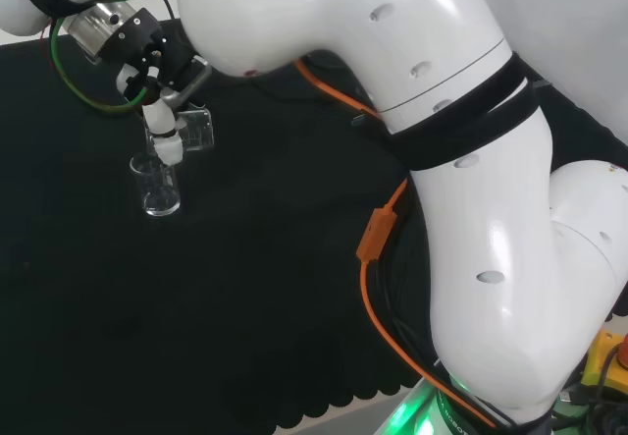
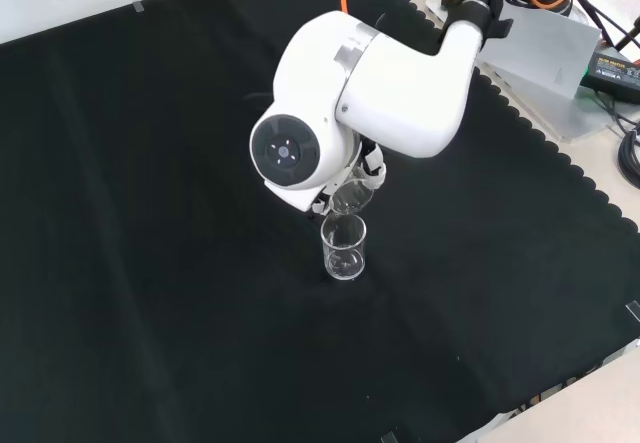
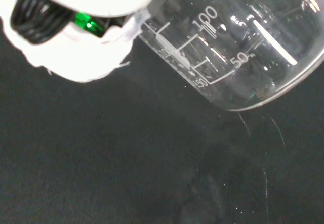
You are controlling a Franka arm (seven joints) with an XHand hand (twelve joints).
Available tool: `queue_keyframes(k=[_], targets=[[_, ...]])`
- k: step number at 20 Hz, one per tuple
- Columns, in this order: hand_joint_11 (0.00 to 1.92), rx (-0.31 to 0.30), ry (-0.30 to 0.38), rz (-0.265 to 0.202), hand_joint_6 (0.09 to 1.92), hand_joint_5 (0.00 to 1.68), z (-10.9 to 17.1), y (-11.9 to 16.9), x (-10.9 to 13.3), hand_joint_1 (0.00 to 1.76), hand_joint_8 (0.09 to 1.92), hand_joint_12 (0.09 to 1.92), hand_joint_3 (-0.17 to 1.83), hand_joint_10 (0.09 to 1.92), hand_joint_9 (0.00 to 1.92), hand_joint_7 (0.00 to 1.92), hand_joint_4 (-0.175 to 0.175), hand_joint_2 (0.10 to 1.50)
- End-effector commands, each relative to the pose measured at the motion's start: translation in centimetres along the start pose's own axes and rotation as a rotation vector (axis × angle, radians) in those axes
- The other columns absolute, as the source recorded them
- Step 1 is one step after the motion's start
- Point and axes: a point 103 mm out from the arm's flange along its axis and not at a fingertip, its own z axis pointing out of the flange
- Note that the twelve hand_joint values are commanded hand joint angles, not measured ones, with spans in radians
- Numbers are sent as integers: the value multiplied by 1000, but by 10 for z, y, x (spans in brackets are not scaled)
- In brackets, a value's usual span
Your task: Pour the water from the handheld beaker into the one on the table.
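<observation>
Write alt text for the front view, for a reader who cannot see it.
A big white robot arm link with a round grey cap reaches over a black cloth, holding a tilted clear glass beaker just above the rim of a second, upright clear glass beaker standing on the cloth.

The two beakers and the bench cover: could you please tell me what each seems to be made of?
Held beaker: clear and glossy, with white printed graduations and sharp highlights; glass or hard plastic, I cannot tell which. Standing beaker: equally clear, bright rim and base reflections; likewise glass or plastic. Bench cover: matte black cloth, no glare, with a scalloped edge.
</observation>
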Motion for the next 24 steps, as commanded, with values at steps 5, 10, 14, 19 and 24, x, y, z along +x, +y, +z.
queue_keyframes(k=[5,10,14,19,24], targets=[[1343,-53,66,-22,359,1411,7,2,-15,1166,87,787,530,87,1694,1839,109,682],[1343,-55,73,-26,360,1411,6,4,-16,1166,87,787,530,87,1694,1839,110,682],[1343,-64,83,-31,360,1411,6,5,-18,1166,87,787,531,87,1694,1838,110,682],[1343,-130,152,-48,361,1410,11,6,-27,1166,87,786,531,87,1695,1835,111,682],[1340,-282,256,-70,362,1410,20,6,-43,1166,87,786,531,87,1696,1833,112,682]])
